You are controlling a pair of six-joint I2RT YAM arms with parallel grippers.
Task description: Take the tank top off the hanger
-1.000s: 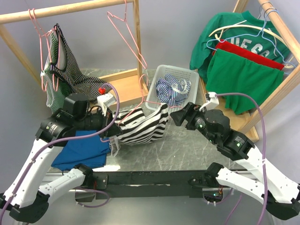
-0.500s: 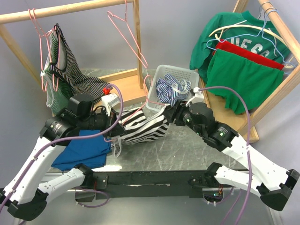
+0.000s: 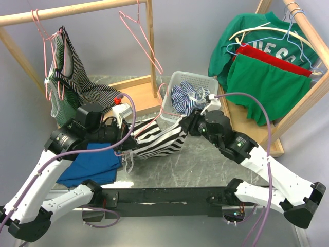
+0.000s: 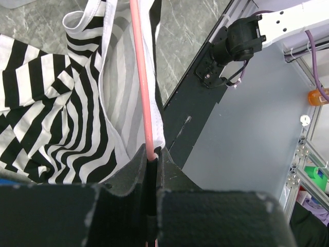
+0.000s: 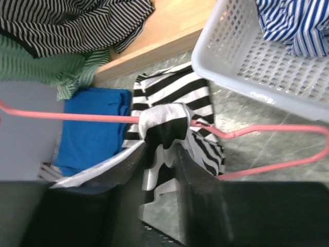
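Observation:
The black-and-white striped tank top (image 3: 160, 142) hangs on a pink wire hanger (image 3: 148, 124) just above the table, in front of the basket. My left gripper (image 3: 123, 143) is shut on the hanger's wire (image 4: 142, 77), which runs into the left gripper (image 4: 153, 152) with the tank top (image 4: 61, 113) draped beside it. My right gripper (image 3: 185, 123) meets the top's right end. In the right wrist view a bunched fold of the tank top (image 5: 165, 122) over the hanger (image 5: 77, 117) fills the gap of the right gripper (image 5: 162, 147), pinched by both fingers.
A white basket (image 3: 206, 82) holding a blue striped garment stands behind the top. A blue cloth (image 3: 92, 162) lies front left. The left wooden rack carries striped garments (image 3: 69, 74) and an empty pink hanger (image 3: 139, 36). Green and red shirts (image 3: 267, 77) hang at right.
My right arm has swung left to the tank top and its jaws have closed from wide open onto the fabric. The left gripper has kept its hold on the hanger, shifting slightly.

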